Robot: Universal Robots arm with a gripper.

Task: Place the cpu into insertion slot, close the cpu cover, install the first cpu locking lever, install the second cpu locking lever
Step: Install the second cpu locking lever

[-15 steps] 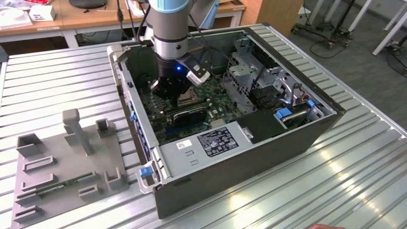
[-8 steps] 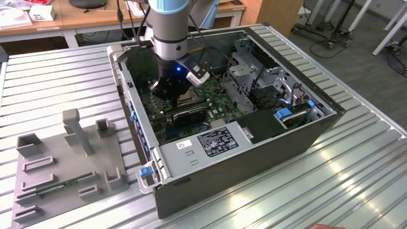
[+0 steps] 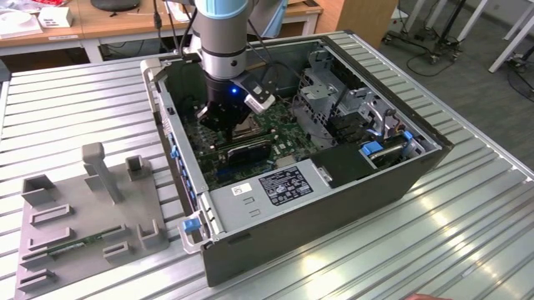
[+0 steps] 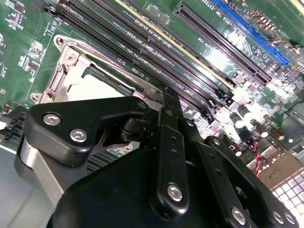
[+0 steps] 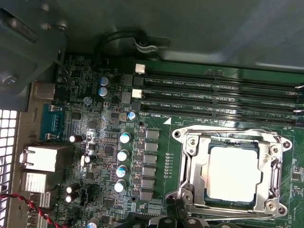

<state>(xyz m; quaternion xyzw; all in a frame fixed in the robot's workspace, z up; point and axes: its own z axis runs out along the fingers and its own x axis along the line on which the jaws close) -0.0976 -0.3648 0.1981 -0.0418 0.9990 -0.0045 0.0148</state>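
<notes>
Tool (image 3: 224,119) upright inside the computer case (image 3: 334,181), beside the cpu (image 5: 234,172) under its cpu cover (image 5: 232,173), fingers shut on nothing

Bright, even room light washed the exterior view, streaking glare along the ribbed metal table (image 3: 434,231). Inside the case (image 3: 334,187) it sat dimmer. In the first wrist view the cpu (image 5: 233,172) blew out near-white. In the second wrist view, glare flared on the motherboard (image 4: 247,95) beyond the dark, soft-focused gripper (image 4: 169,99).
</notes>
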